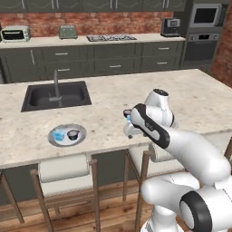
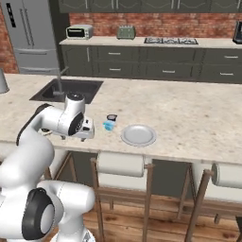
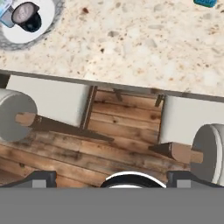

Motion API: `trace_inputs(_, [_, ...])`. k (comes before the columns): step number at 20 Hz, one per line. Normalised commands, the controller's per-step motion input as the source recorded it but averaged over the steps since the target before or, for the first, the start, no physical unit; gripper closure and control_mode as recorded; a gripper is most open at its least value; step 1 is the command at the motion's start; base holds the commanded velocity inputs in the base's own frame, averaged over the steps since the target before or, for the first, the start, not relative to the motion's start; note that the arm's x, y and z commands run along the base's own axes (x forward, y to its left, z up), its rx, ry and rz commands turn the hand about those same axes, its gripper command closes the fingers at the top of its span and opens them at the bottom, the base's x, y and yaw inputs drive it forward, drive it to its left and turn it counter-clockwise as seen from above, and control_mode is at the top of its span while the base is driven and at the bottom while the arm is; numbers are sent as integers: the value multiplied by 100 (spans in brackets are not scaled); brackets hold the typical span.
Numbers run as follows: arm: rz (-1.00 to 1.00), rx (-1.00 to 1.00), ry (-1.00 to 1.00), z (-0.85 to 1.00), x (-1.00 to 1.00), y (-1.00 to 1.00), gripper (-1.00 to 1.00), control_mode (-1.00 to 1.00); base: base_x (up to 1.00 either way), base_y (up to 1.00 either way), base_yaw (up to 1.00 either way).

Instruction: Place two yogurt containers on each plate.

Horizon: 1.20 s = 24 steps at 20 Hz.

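Observation:
One plate [image 1: 79, 140] near the island's front edge holds a light blue yogurt container [image 1: 58, 134] and a dark one [image 1: 72, 134]; the hand view has this plate [image 3: 47, 27] at top left with the dark cup [image 3: 27, 16] on it. The other plate [image 2: 138, 135] lies bare. Just left of it on the counter stand a dark cup [image 2: 111, 117] and a blue cup [image 2: 109, 125]. My gripper [image 2: 88, 131] hangs open over the counter's front edge between the two plates, with nothing between its fingers [image 3: 41, 177].
A sink [image 1: 56, 96] with a faucet is set into the island behind the filled plate. Stools [image 2: 120, 164] with padded seats stand under the front edge [image 3: 122, 87], above a wooden floor. Cabinets and appliances line the back wall.

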Motion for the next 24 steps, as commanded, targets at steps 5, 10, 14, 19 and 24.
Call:
trace_inputs(5, [0, 0, 0, 0, 0, 0, -100, 100, 18, -72, -1])
trace_inputs(10, [0, 0, 0, 0, 0, 0, -100, 100, 31, -35, 0])
trace_inputs(14, [0, 0, 0, 0, 0, 0, -100, 100, 53, -8, 0])
trace_inputs(19, [0, 0, 0, 0, 0, 0, -100, 100, 65, -4, 0])
trace_inputs(24, [0, 0, 0, 0, 0, 0, -100, 100, 66, 0, 0])
